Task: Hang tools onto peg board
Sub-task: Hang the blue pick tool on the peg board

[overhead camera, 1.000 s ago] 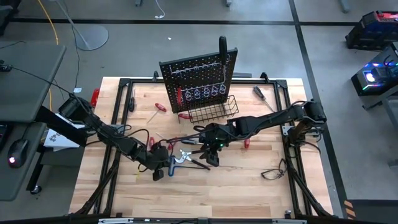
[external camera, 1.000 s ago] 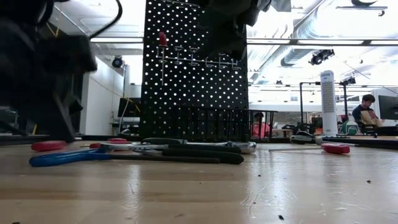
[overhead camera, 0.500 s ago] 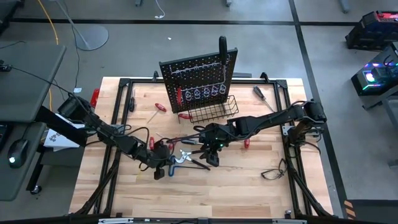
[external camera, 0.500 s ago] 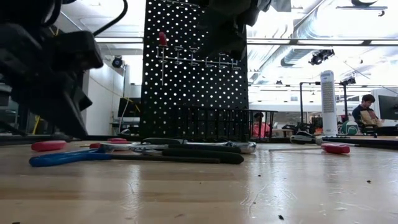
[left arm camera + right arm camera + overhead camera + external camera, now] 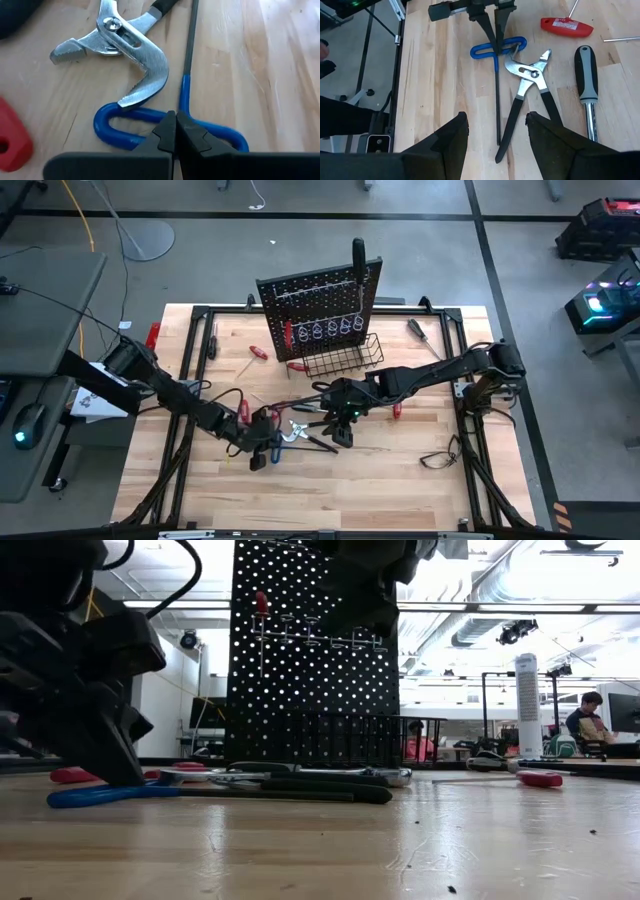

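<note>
A blue T-shaped hex key (image 5: 120, 141) lies flat on the wooden table, its loop handle next to the head of silver pliers (image 5: 125, 45). My left gripper (image 5: 176, 120) is shut and slants down onto that handle; in the high view it (image 5: 262, 446) is left of centre. My right gripper (image 5: 495, 145) hangs open above the tools (image 5: 340, 425), its fingers apart over the hex key's shaft (image 5: 497, 100) and clear of it. The peg board (image 5: 320, 305) stands upright at the far side, and a red-handled screwdriver (image 5: 262, 605) hangs on it. My left gripper has its shut fingertips (image 5: 170, 125) over the blue loop handle, where the shaft joins it (image 5: 184, 102). They come slanting down from the table's left side. The hex key lies flat on the table. Whether the tips touch the handle, I cannot tell.
A black-handled screwdriver (image 5: 585, 75) and a red hex key (image 5: 567, 25) lie beside the pliers. More red tools (image 5: 258, 352) lie near the board's wire basket (image 5: 345, 355). A pair of black-framed glasses lies at the near right. A person (image 5: 590, 715) sits far behind.
My left gripper has gone down toward the blue hex key's handle, staying shut. The tools on the table have not moved.
</note>
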Action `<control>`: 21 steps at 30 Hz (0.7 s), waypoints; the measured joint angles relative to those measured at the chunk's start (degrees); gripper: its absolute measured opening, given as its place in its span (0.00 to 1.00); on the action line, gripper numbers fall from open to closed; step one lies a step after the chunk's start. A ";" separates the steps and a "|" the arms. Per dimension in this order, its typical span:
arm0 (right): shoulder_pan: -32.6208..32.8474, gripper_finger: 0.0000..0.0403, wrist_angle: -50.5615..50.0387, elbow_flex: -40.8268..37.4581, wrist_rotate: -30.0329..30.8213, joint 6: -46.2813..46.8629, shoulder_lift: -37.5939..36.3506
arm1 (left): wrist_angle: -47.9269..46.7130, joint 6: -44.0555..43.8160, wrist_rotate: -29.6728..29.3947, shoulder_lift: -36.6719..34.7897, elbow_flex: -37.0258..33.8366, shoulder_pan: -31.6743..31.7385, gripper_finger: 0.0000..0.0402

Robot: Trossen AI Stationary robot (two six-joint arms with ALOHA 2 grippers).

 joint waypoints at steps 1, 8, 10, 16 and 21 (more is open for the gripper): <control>0.00 0.48 -0.35 0.00 0.00 -0.02 0.14 | 1.16 -0.10 -0.11 0.46 -0.44 -0.09 0.00; 0.09 0.48 -0.31 0.00 -3.73 -1.46 4.04 | 3.19 1.03 0.80 -0.88 -1.62 -0.59 0.00; 0.09 0.48 -0.32 0.00 -3.84 -1.83 4.82 | 2.31 1.02 1.81 -4.02 -1.80 -0.57 0.00; 0.00 0.48 2.03 0.00 -3.67 -1.85 5.01 | -5.13 1.07 2.76 -11.31 -1.80 -0.41 0.00; 0.00 0.48 2.34 0.00 -3.65 -1.72 4.83 | -6.18 1.10 4.28 -14.34 -1.64 -1.08 0.00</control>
